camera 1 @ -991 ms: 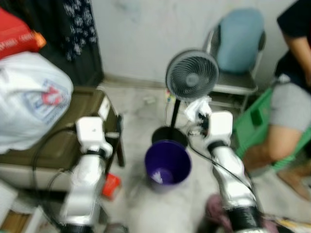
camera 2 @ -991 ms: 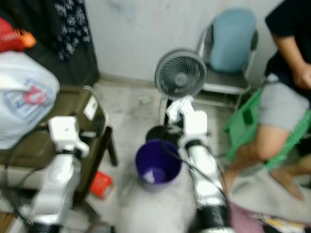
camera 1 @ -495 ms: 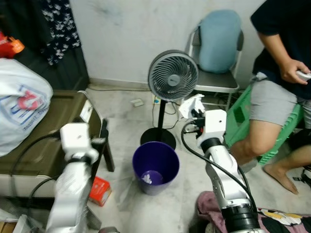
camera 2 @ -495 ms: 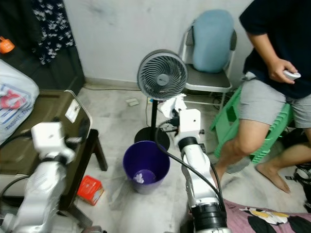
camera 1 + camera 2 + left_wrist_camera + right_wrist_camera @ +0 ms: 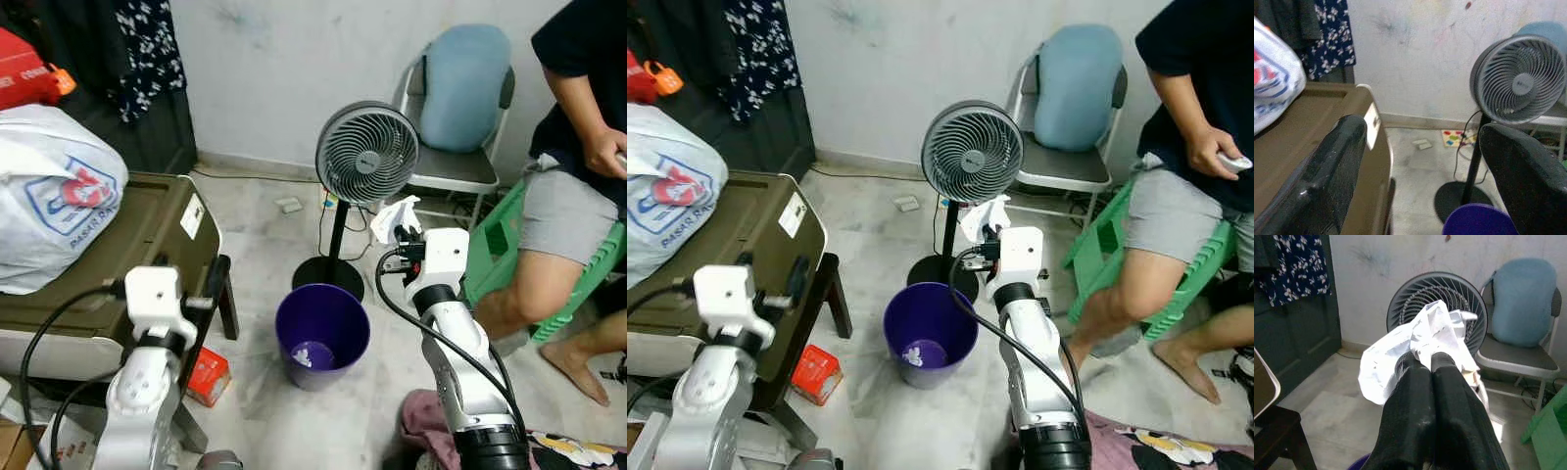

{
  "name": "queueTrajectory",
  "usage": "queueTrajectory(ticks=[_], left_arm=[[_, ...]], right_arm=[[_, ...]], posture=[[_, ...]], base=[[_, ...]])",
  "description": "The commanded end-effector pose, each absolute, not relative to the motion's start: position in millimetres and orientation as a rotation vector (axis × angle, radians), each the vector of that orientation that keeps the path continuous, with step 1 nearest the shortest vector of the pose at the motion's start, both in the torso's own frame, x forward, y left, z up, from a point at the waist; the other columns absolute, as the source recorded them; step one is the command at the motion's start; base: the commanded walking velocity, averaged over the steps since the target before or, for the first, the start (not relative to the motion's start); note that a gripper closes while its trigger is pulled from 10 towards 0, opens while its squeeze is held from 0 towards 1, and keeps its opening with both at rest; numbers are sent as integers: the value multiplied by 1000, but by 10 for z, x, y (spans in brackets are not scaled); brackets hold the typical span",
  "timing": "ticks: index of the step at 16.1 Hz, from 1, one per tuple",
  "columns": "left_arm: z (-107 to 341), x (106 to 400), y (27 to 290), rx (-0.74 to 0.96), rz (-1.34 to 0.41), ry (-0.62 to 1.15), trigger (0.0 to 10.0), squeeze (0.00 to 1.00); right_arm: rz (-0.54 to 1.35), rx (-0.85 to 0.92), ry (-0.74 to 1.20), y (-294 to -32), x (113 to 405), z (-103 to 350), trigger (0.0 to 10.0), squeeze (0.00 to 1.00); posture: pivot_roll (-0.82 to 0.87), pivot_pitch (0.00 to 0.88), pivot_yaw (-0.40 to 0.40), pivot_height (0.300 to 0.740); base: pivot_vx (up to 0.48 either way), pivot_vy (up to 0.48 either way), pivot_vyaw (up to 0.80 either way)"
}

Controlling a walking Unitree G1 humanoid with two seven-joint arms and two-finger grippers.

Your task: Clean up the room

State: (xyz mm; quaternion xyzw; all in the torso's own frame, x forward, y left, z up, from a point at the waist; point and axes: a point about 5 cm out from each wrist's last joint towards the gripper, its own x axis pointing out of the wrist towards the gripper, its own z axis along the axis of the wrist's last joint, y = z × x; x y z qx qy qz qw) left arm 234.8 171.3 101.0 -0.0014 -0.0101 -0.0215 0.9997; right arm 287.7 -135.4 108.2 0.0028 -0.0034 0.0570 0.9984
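Nearest, a red carton point(image 5: 208, 376) lies on the floor beside the left arm; the left gripper point(image 5: 1425, 161) has its jaws spread wide with nothing between them, beside the brown case point(image 5: 127, 245); the purple bin point(image 5: 322, 334) stands between the arms, a white scrap at its bottom. The right gripper point(image 5: 1431, 363) is raised just beyond the bin, jaws pressed together on crumpled white paper point(image 5: 1418, 340); the right wrist view shows that pinch plainly, the head views most of the paper. Behind stand a grey fan point(image 5: 367, 153), a chair point(image 5: 462, 93) and a seated person point(image 5: 1190, 147).
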Motion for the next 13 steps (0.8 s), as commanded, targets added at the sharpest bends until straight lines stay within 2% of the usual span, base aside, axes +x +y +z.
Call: queueTrajectory(ticks=[1,5,13], left_arm=[[1054,2383,1694,-4,-59,-33,10000,0],[1049,2383,1688,-6,-64,-32,10000,0],[1058,2395,1677,-15,-70,-33,10000,0]], right_arm=[[102,12,1,-1394,2885,1096,10000,0],[109,2,-5,-1389,2888,1104,10000,0],[131,-10,-4,-1337,2910,1104,10000,0]], posture=[[65,0,-68,740],[66,0,-69,740],[71,0,-75,740]], base=[[0,0,-800],[0,0,-722],[0,0,0]])
